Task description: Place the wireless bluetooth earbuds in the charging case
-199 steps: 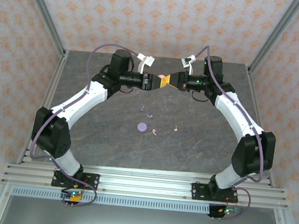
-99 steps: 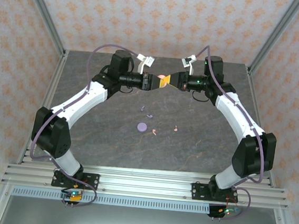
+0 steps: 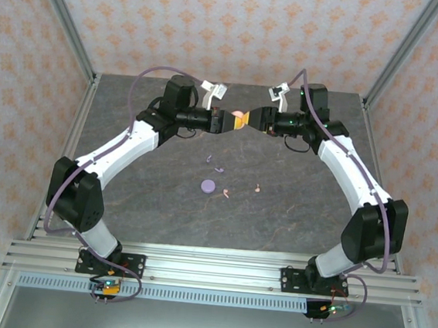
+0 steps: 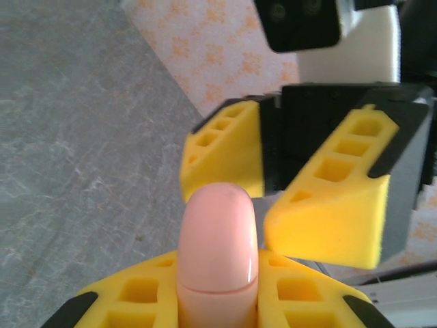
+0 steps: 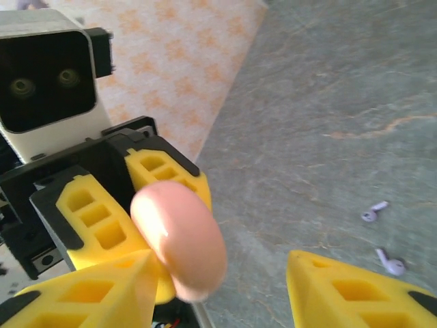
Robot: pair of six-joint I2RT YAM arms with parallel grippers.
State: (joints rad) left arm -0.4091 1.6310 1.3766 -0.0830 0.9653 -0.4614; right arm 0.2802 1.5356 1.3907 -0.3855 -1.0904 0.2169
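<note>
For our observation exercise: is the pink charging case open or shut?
Shut. The pink charging case shows one thin closed seam in the left wrist view; no lid is raised.

Pink oval plastic case (image 4: 217, 253) sat in the left gripper (image 3: 231, 119), behind tiny plastic earbuds (image 3: 219, 169) on a grey table (image 3: 291, 217).

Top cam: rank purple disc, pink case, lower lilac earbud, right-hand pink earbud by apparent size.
1. purple disc
2. pink case: partly hidden and held nearer the camera, so its place is unsure
3. lilac earbud and pink earbud: both tiny, look alike, no ranking
</note>
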